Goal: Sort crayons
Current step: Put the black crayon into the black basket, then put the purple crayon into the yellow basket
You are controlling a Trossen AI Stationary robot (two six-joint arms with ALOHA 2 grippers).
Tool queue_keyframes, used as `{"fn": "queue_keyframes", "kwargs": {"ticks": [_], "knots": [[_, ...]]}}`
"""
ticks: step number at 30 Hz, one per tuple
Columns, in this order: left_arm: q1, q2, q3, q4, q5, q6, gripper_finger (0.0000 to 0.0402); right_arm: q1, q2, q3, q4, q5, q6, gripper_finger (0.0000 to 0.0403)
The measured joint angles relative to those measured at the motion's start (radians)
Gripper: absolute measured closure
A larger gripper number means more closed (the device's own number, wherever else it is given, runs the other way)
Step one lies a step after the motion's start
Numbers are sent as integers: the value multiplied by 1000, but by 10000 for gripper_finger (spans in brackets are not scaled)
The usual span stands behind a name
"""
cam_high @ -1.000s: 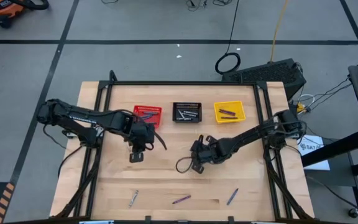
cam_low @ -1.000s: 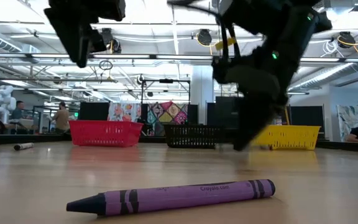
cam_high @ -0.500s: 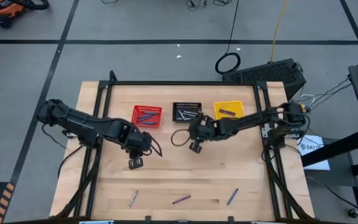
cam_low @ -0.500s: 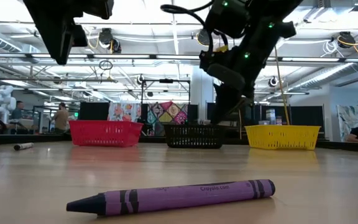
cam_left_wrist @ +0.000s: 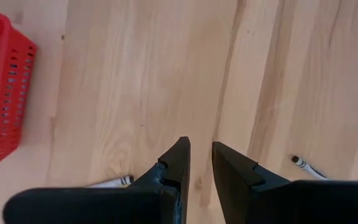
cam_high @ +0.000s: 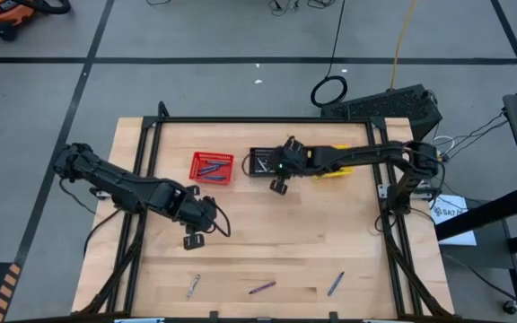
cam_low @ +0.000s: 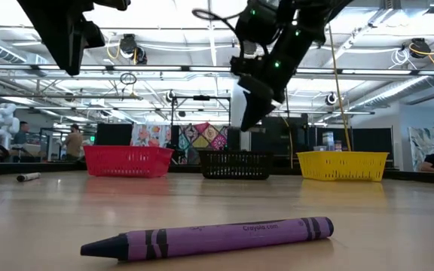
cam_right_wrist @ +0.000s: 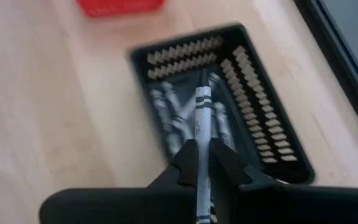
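My right gripper [cam_high: 279,184] hangs at the near side of the black basket [cam_high: 270,161], shut on a grey crayon [cam_right_wrist: 200,118] whose tip points over that basket [cam_right_wrist: 266,143], where several grey crayons lie. My left gripper [cam_high: 193,240] hovers over bare table, open, with nothing between its fingers [cam_left_wrist: 201,163]. The red basket [cam_high: 212,168] holds blue crayons. On the table near the front edge lie a grey crayon [cam_high: 192,285], a purple crayon [cam_high: 261,287] and a blue crayon [cam_high: 335,283]. The purple crayon [cam_low: 209,237] lies closest in the low view. My right gripper pinches the grey crayon between its two fingers at the crayon's middle [cam_right_wrist: 198,146]. The crayon lies along the fingers, and its pointed end [cam_right_wrist: 202,78] sticks out ahead of them. The fingers slant down from the table's near right. The crayon is lifted clear, above the black basket.
The yellow basket [cam_high: 335,163] stands right of the black one, partly under my right arm. A black frame [cam_high: 267,120] runs along the table's far edge and sides. Open wood lies between the baskets and the loose crayons.
My right gripper has carried the grey crayon from the table's middle toward the far edge, rising and rolling, and now stands at the black basket. My left gripper has drifted a little toward the near edge, still open.
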Motion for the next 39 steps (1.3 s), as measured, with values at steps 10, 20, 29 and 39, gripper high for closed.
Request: {"fn": "queue_keyframes", "kwargs": {"ticks": [10,20,29,39], "knots": [[-6,0,0,-1,-22,3,331,-79,48,0,13,-101,-51,378],[-6,0,0,0,-24,3,331,-79,60,-1,41,-45,-61,325],[-7,22,0,96,-36,-49,331,-46,14,-1,-86,-45,-28,293],[-28,176,0,376,-18,-90,331,23,-129,-1,-311,-46,153,291]]}}
